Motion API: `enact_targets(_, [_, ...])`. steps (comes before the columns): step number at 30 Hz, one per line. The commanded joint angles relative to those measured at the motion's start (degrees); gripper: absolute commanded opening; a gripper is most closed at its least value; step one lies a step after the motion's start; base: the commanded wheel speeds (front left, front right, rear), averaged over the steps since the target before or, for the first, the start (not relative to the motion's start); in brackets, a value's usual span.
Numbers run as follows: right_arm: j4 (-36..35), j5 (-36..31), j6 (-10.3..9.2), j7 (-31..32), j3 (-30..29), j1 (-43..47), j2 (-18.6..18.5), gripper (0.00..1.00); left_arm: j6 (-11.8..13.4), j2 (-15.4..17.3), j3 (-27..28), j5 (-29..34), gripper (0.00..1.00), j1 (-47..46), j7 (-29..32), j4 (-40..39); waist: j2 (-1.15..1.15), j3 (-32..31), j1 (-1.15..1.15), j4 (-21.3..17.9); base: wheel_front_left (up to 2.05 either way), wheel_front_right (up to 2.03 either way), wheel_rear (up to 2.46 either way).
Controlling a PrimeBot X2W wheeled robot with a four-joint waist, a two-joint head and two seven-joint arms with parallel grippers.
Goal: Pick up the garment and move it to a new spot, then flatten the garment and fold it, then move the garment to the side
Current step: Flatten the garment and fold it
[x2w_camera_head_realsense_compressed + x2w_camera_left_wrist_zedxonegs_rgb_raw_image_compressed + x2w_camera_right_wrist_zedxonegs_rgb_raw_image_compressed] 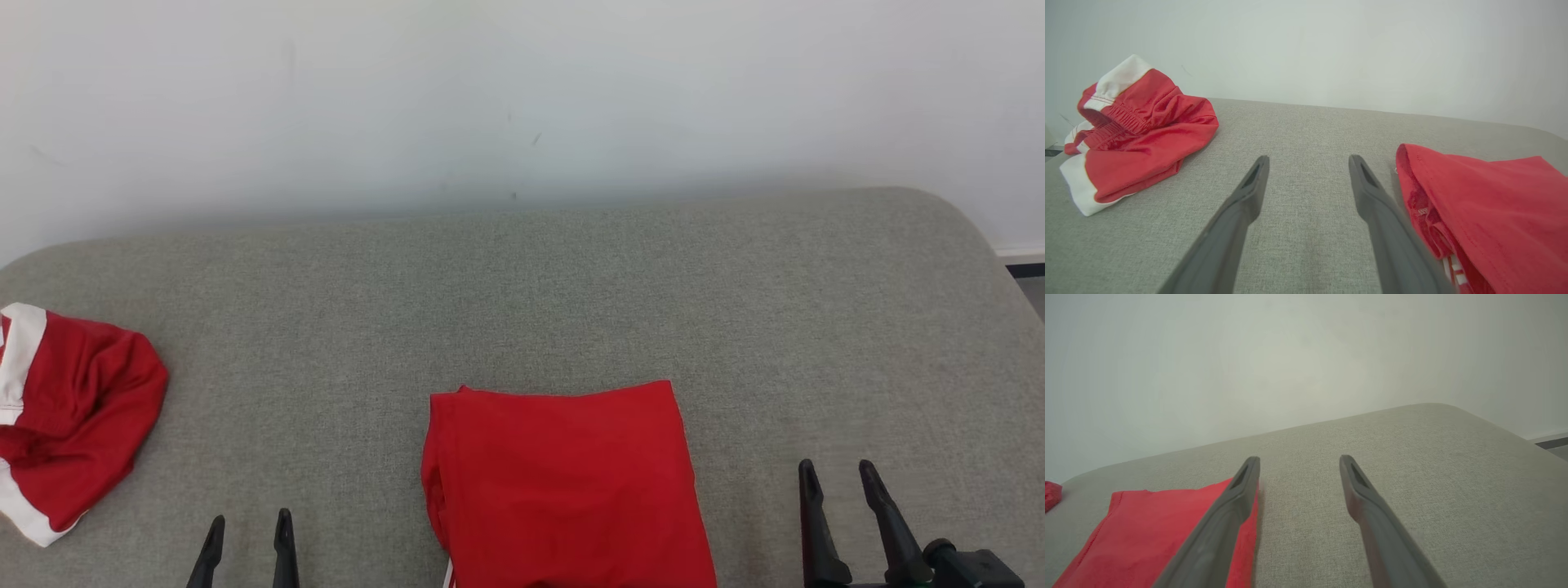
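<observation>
A red garment (563,482), folded into a flat rectangle, lies on the grey cushion at the near middle; its near end runs off the head view's bottom edge. It also appears in the left wrist view as the garment (1494,204), and in the right wrist view as the garment (1155,522). My left gripper (251,516) (1309,157) hovers open to the garment's left, apart from it. To the garment's right my right gripper (836,464) (1299,457) stands open, its left finger a short gap from the cloth's right edge. Neither holds anything.
A crumpled red-and-white garment (73,416) (1143,134) sits in a heap at the cushion's far left. The grey cushion (522,286) reaches back to a white wall, and its rounded right corner drops to the floor (1030,282). Bare fabric lies between the two garments.
</observation>
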Motion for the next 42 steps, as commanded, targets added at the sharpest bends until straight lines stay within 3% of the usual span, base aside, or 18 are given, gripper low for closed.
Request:
enact_targets(1, [0.01,-0.12,-0.15,-0.01,0.31,0.05,0.29,1.00,-0.08,-0.02,-0.09,0.53,1.00,0.79,-0.16,-0.25,0.00,0.03,0.01,-0.09,0.00,0.00,0.00])
enact_targets(11, [0.98,-0.52,-0.15,-0.01,1.69,-0.82,0.82,1.00,-0.65,0.00,-0.49,3.15,1.00,1.66,-0.16,-0.85,0.00,-0.12,0.01,0.52,0.00,0.00,0.00])
enact_targets(42, [2.26,0.03,-0.15,-0.01,2.55,-1.53,0.87,1.00,-1.08,-0.03,1.34,2.27,1.00,1.44,-0.16,0.34,0.00,-0.48,0.01,0.15,0.00,0.00,0.00])
